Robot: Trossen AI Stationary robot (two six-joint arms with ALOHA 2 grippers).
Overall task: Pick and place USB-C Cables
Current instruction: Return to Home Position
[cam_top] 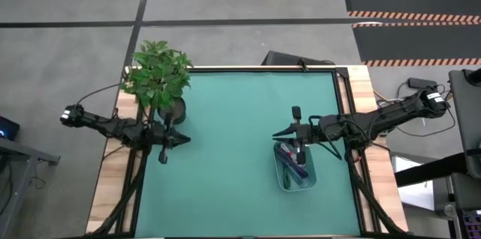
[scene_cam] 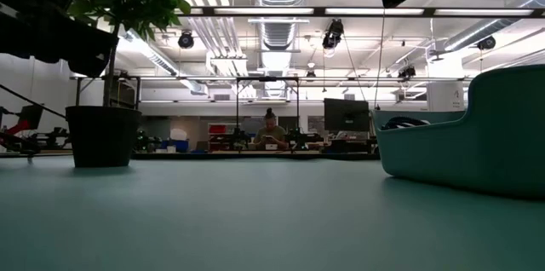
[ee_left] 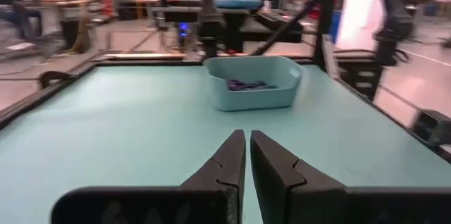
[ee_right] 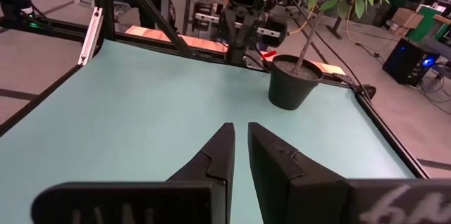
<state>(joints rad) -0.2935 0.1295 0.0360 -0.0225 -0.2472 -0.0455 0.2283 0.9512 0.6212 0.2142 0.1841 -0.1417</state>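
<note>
The USB-C cables [cam_top: 288,161] lie bundled in a pale blue bin [cam_top: 284,182] right of the table's middle; navy and red show, single bundles cannot be told apart. In the left wrist view they show as a dark tangle [ee_left: 246,84] inside the bin [ee_left: 255,97]. My right gripper [cam_top: 278,134] hovers shut just beyond the bin's far left corner, pointing toward the table's left; its fingers [ee_right: 241,134] hold nothing. My left gripper [cam_top: 183,140] waits shut near the table's left edge, pointing right, its fingers [ee_left: 247,141] bare.
A potted plant [cam_top: 159,81] stands at the table's far left corner, close to my left arm; its black pot [ee_right: 294,83] faces my right gripper. In the low view the bin's wall [scene_cam: 477,135] rises at right, and a person sits far off in the room.
</note>
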